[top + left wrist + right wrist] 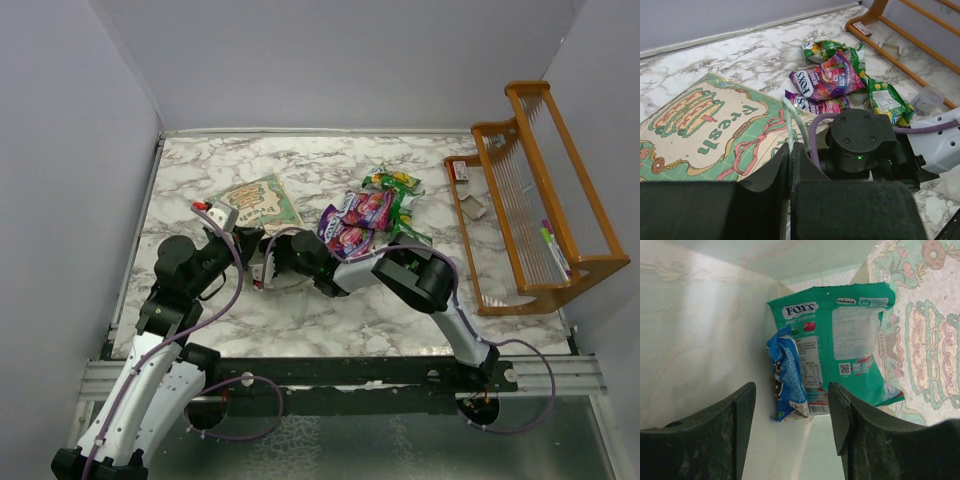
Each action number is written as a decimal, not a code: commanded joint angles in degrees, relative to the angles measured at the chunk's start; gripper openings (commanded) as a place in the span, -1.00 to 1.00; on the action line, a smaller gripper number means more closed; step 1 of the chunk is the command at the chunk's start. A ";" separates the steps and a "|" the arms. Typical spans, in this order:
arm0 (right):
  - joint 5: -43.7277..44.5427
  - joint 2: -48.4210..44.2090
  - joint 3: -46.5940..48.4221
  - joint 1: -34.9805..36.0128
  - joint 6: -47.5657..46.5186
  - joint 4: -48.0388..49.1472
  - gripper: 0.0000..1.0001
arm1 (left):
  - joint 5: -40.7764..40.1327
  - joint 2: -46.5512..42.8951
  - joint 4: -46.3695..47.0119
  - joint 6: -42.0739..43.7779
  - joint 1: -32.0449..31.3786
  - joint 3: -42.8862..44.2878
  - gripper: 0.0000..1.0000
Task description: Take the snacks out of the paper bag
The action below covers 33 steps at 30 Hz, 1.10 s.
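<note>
Top view: paper bag (258, 203) lies flat on the marble tabletop (200, 165), printed side up. Purple, pink and green snacks (368, 212) are heaped just beside it, on its right.

Left wrist view: left claw (790, 150) is clenched on the bag's pale-green handle.

Right wrist view: right claw (790, 395) is released, jaws apart, inside the bag. A blue packet (787, 375) and a green packet (845, 340) lie just ahead, touching.

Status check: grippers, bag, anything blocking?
Left gripper shut on paper bag handle. Right gripper open inside bag, blue packet and green packet ahead, ungripped. Other snacks out on table. Nothing blocking seen.
</note>
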 commanded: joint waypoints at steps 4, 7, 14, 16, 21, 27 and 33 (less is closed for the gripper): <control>-0.61 5.06 7.05 -1.24 0.20 -4.21 0.21 | 0.70 -1.06 1.81 0.93 -0.49 -0.27 -1.00; -1.11 6.62 9.01 -1.56 0.40 -4.66 0.21 | 0.91 -0.93 1.94 0.91 -0.52 -0.18 -1.00; -0.47 11.47 14.74 -2.34 0.73 -5.07 0.17 | 1.41 -0.31 1.96 0.91 -0.63 -0.18 -1.00; -0.74 12.76 16.44 -2.53 0.92 -5.30 0.14 | 1.38 -0.20 1.90 0.90 -0.66 -0.10 -1.00; -1.87 15.27 21.07 -3.23 2.35 -6.58 0.04 | 1.46 -0.04 1.77 0.98 -0.68 -0.01 -1.00; -4.69 15.18 22.70 -3.94 5.73 -7.49 -0.27 | -0.06 0.21 0.95 1.31 -0.66 0.26 -1.00; -5.00 11.61 17.87 -4.03 6.74 -4.14 -0.78 | -2.84 0.11 0.17 1.75 -0.66 0.35 -1.00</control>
